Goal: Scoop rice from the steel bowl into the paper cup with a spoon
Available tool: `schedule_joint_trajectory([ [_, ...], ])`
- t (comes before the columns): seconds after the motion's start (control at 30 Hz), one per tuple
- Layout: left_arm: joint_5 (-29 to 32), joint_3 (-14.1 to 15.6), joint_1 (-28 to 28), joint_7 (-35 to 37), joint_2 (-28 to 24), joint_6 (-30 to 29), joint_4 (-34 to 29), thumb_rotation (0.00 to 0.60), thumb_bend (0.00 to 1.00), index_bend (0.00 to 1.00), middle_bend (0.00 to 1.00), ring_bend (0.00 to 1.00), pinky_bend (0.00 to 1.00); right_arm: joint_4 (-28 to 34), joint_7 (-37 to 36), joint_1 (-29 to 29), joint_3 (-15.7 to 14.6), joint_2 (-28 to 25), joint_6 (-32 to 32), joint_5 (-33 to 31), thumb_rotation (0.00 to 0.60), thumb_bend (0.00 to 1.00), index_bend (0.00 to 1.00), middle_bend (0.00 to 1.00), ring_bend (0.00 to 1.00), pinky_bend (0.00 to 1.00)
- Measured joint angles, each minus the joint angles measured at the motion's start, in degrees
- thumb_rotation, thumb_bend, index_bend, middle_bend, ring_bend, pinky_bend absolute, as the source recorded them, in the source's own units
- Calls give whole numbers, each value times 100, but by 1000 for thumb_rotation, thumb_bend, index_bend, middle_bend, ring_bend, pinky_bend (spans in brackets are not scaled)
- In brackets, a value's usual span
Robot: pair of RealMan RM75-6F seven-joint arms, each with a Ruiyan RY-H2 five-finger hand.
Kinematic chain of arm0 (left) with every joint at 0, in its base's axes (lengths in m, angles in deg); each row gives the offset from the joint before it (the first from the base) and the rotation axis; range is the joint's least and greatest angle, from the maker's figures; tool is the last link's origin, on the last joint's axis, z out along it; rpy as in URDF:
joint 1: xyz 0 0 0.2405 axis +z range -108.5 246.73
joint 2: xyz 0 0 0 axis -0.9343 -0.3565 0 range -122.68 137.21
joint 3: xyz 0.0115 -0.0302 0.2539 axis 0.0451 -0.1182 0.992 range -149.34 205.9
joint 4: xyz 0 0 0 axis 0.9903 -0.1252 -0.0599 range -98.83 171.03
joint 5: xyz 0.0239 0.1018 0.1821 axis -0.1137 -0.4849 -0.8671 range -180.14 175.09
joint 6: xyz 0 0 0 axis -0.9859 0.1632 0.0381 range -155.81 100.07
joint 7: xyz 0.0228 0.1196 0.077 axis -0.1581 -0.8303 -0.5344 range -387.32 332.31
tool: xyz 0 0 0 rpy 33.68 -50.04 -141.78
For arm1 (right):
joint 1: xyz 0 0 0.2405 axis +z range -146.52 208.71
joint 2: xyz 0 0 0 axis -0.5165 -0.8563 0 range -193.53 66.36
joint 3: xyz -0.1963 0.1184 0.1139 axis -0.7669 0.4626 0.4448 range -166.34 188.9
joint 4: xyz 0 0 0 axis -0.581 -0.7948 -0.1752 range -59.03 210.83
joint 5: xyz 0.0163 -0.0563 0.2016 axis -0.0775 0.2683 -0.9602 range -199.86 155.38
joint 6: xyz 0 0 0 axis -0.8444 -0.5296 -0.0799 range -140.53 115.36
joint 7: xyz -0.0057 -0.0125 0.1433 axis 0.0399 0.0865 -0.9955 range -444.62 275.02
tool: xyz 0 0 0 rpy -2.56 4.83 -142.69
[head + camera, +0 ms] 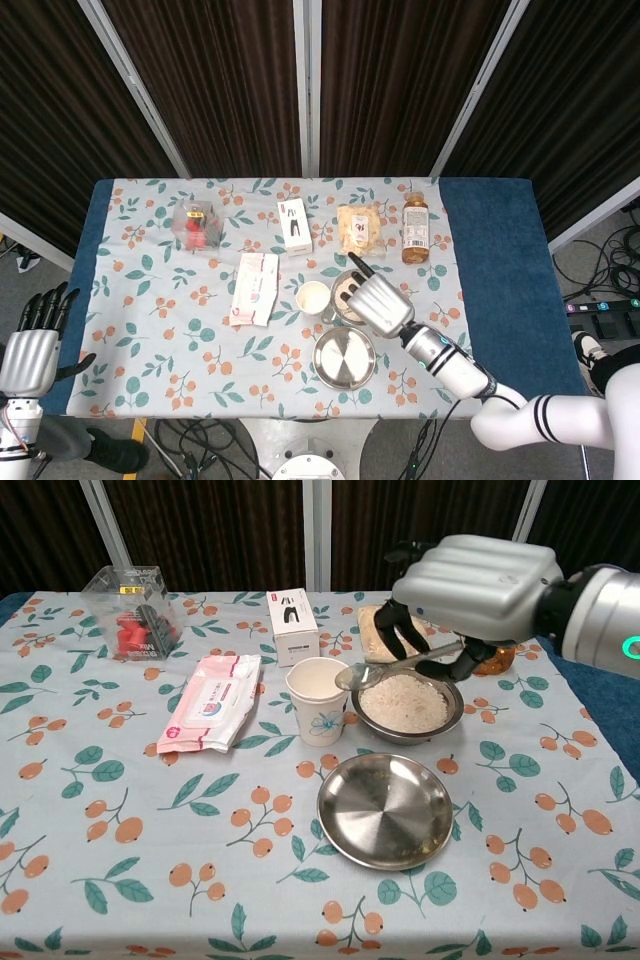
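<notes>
My right hand (470,592) (380,303) hovers above the steel bowl of rice (406,706) and holds a metal spoon (390,667). The spoon's bowl points left, over the near left rim of the steel bowl, just right of the white paper cup (319,701) (313,297). In the head view the hand covers most of the steel bowl (343,290). My left hand (30,345) hangs off the table's left edge, fingers spread, holding nothing.
An empty steel plate (385,810) lies in front of the bowl. A pink wipes pack (209,703) lies left of the cup. Behind stand a white box (291,626), a snack bag (359,229), a brown bottle (415,227) and a clear box of red items (131,611).
</notes>
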Motion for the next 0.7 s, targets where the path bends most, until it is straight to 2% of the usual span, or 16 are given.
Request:
schedule_joint_trajectory([
  [0.13, -3, 30, 33, 2, -8, -23, -14, 600, 50, 73, 68, 0, 62, 1, -533, -405, -250, -23, -129, 420, 600, 368, 628, 608, 279, 0],
  [0.27, -29, 43, 55, 2, -4, -76, -31, 600, 50, 73, 68, 0, 62, -88, -700, -618, -390, 135, -142, 644, 600, 356, 626, 607, 271, 0],
  [0.53, -47, 69, 106, 80, 32, -137, 37, 600, 49, 73, 68, 0, 62, -612, -610, -963, -443, 769, -202, 879, 600, 323, 590, 583, 237, 0],
  [0.7, -70, 77, 112, 112, 49, -150, 74, 600, 50, 73, 68, 0, 62, -971, -382, -1121, -411, 1163, -155, 912, 600, 250, 523, 540, 206, 0],
])
